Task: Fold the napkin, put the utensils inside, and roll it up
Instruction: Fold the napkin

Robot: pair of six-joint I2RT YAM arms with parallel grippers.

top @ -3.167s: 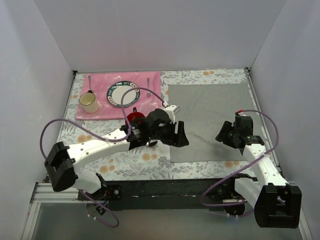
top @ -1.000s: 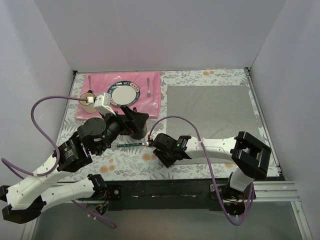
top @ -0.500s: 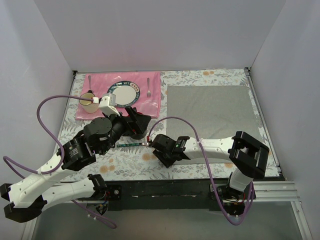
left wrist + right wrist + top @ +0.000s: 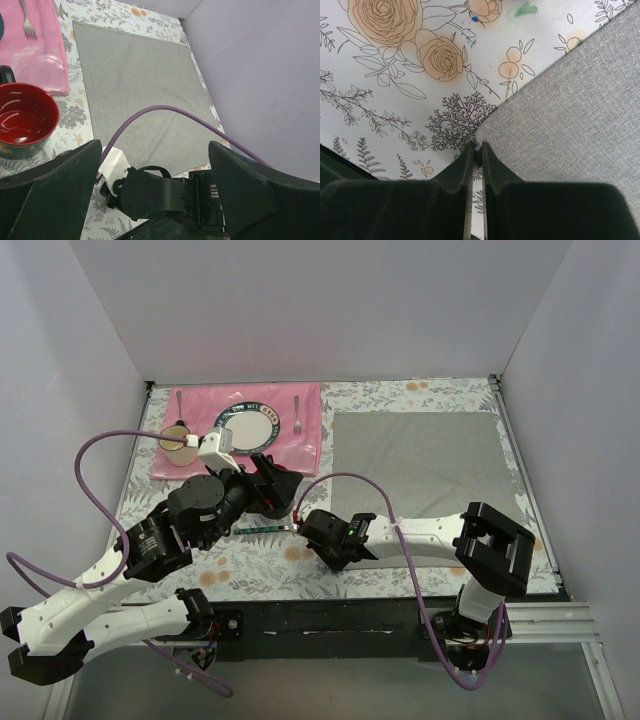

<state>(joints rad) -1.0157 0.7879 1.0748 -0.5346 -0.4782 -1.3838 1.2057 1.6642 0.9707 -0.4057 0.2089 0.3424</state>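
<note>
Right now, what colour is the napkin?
The napkin is plain grey; left wrist view shows it best.

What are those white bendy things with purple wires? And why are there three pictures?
They are two robot arms, bolted to the table's edge. One picture looks down from above. The other two come from small cameras on each arm's wrist. On the flowery tablecloth lie a grey napkin, a green-handled utensil and a red mug. There is also a pink placemat with a plate, a fork and a cream mug. The right arm has its jaws pinched shut on the napkin's near corner. The left arm has its jaws wide open near the red mug, holding nothing.
</note>
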